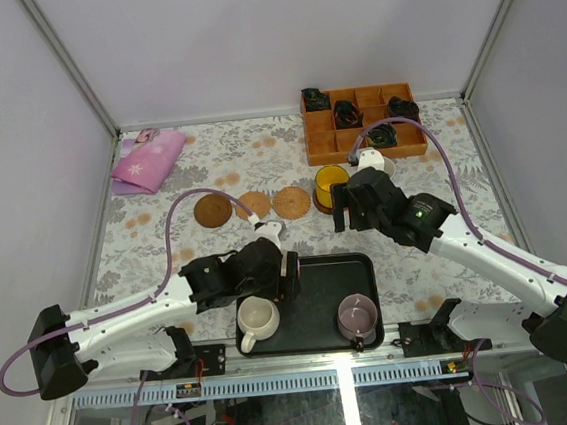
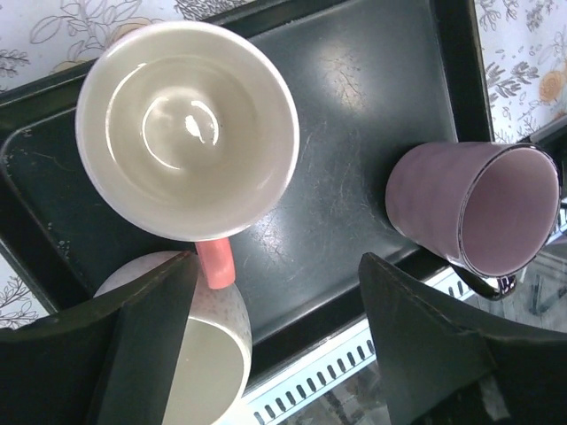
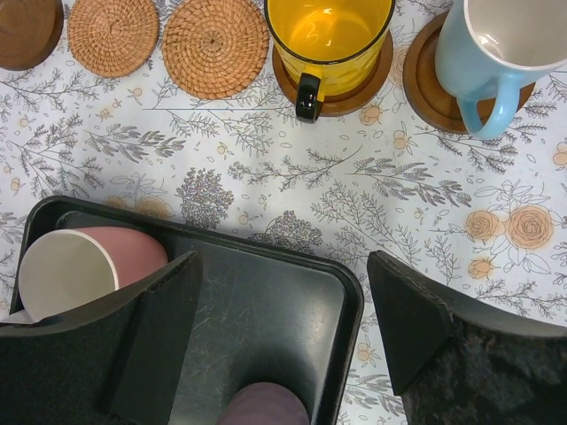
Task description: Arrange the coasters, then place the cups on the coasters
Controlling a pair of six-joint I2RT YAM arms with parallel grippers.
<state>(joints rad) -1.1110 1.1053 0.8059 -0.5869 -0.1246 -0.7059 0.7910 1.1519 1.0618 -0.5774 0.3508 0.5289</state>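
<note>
Left gripper (image 2: 276, 266) is hanging wide open and holding nothing over the black tray (image 2: 354, 88), where the pink cup (image 2: 186, 128) is sitting just past the fingertips, with the cream cup (image 2: 217, 354) and mauve cup (image 2: 443, 208) beside it. Right gripper (image 3: 283, 266) is also hanging wide open and holding nothing, at the tray's far edge. Yellow cup (image 3: 328, 35) and blue cup (image 3: 487, 53) are each standing on a coaster (image 3: 423, 84), and three bare coasters (image 3: 215, 46) are lying in a row to their left.

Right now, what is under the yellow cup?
A dark brown coaster. Its rim shows at the near side and the sides of the base of the yellow cup. The coaster's middle is covered by the cup, so I cannot see it.
</note>
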